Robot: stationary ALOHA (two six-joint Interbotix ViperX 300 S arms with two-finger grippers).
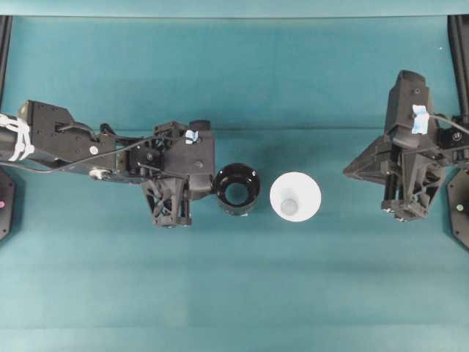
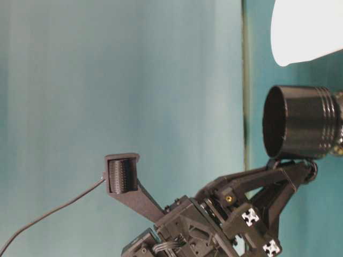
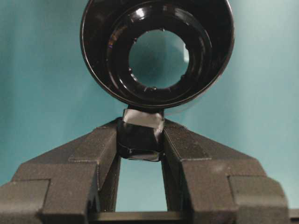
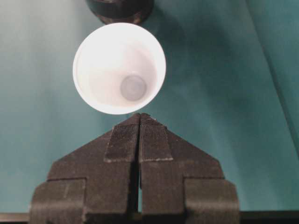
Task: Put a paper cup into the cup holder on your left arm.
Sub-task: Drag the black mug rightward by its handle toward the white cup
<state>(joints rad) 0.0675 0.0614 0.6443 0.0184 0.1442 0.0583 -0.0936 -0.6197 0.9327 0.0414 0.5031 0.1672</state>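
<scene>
Item one: cup holder [image 1: 236, 189], glossy black, centre of the overhead view, open-bottomed (teal table [image 1: 234, 73] visible straight through it in the left wrist view), nothing inside. Its taped tab [image 3: 140, 137] sat clamped between the fingers [image 3: 100, 149] of the left gripper [image 1: 209, 187], at frame left.

Item two: paper cup [image 1: 295, 196], plain white, upright on the table just right of the holder, not touching it, empty; a grey disc showed at its base.

Item three: right gripper [image 4: 139, 126], fingers pressed together on nothing, tips near the cup's rim in its wrist view.

Markings: no legible writing; light-blue tape tags [image 1: 420, 117] on both arms, unmarked
</scene>
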